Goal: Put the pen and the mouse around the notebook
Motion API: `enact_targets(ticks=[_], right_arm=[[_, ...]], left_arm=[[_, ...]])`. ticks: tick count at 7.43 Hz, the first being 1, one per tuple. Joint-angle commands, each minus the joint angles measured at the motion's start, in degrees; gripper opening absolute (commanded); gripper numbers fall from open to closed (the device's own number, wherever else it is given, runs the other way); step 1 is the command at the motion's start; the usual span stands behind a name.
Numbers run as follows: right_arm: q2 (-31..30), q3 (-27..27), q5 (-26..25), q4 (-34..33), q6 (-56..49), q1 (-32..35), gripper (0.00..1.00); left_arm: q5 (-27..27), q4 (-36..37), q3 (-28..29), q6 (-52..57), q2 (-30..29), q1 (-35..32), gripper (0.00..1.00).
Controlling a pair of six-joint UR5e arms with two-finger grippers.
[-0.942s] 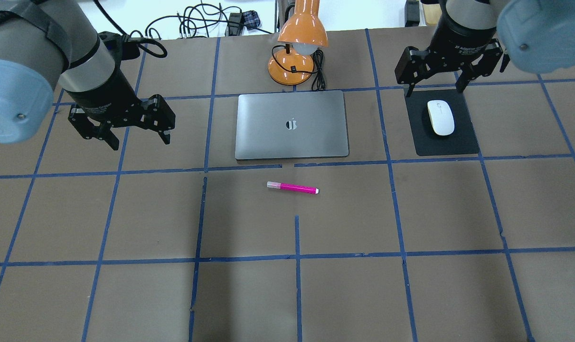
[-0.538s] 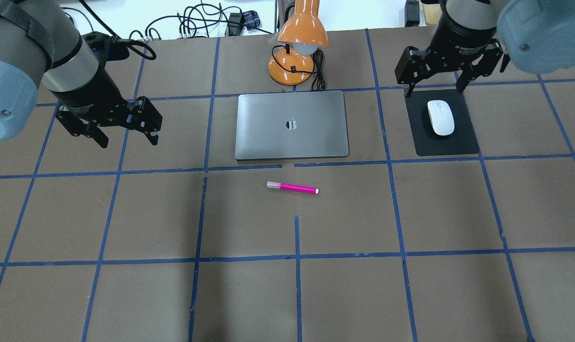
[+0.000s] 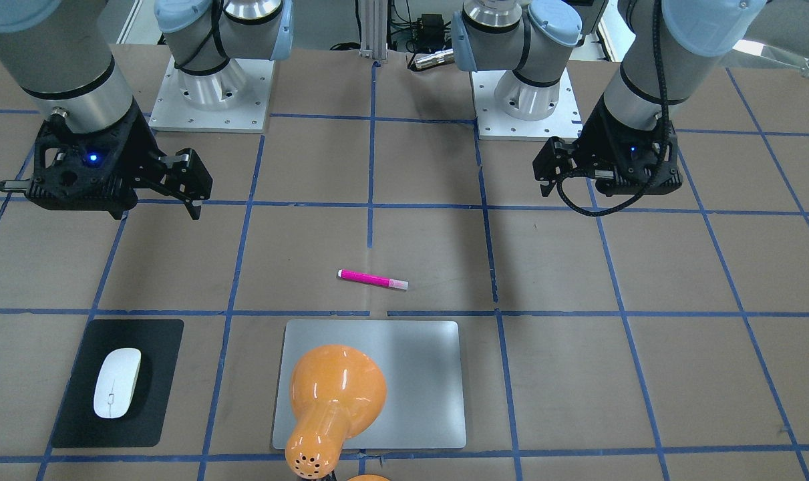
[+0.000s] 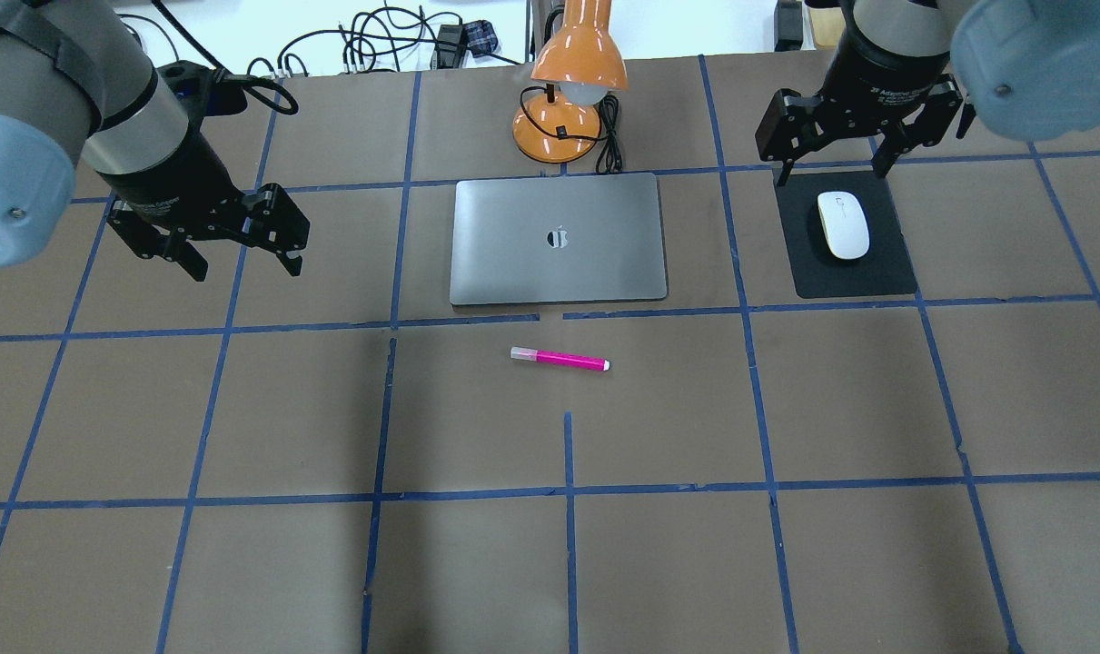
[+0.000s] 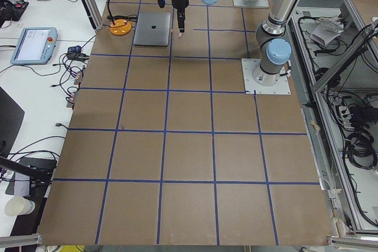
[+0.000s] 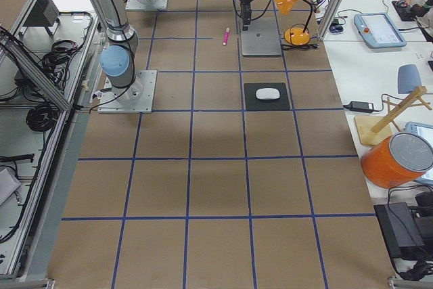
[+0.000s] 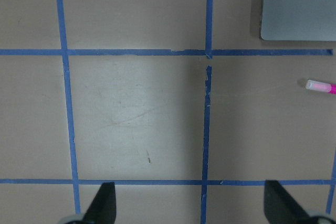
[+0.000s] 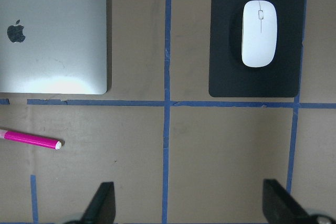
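Observation:
The silver notebook (image 4: 559, 238) lies closed at the table's middle, partly hidden by the lamp in the front view. Just on the robot's side of it, the pink pen (image 4: 559, 359) lies flat, also seen from the front (image 3: 372, 279). On a black mat (image 4: 886, 263) to the notebook's right rests the white mouse (image 4: 843, 224), which shows in the right wrist view (image 8: 259, 33) too. My right gripper (image 4: 831, 173) hangs open and empty high above the mat area. My left gripper (image 4: 245, 268) hovers open and empty to the left of the notebook, apart from everything.
An orange desk lamp (image 4: 572, 91) with a black cable stands just beyond the notebook, its head leaning over it (image 3: 334, 394). Blue tape lines grid the brown table. Cables lie past the far edge.
My left gripper has drawn back to the left, away from the notebook, and has held nearly still over the last half second. Right arm, pen, mouse and notebook are unmoved.

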Motion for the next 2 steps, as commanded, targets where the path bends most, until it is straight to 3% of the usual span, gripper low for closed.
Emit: enact_targets(ticks=[1,2], right_arm=[[0.1,-0.1,0.0,0.0,0.0,0.0,1.0],[0.1,0.0,0.0,0.0,0.0,0.0,1.0]], left_arm=[[0.0,0.2,0.0,0.0,0.1,0.0,1.0],[0.0,0.2,0.0,0.0,0.1,0.0,1.0]])
